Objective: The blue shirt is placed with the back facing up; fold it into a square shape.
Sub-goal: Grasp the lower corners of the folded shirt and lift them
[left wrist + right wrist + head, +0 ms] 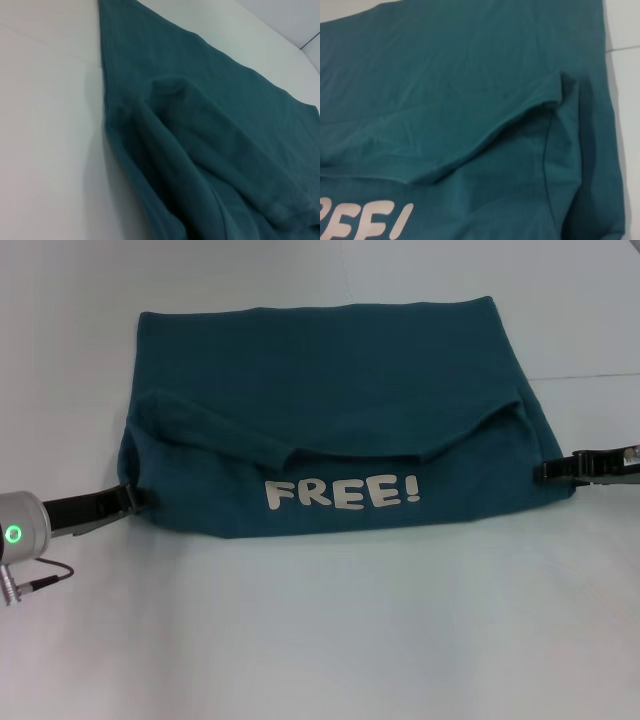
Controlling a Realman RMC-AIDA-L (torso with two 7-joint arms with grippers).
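My left gripper (140, 498) and right gripper (545, 471), finger state unclear, flank the blue shirt (330, 390), half-folded, not yet square

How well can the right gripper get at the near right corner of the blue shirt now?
Probably yes. The right gripper is already at the right edge of the blue shirt, just above that corner, and only bare table lies around it. Nothing blocks the way.
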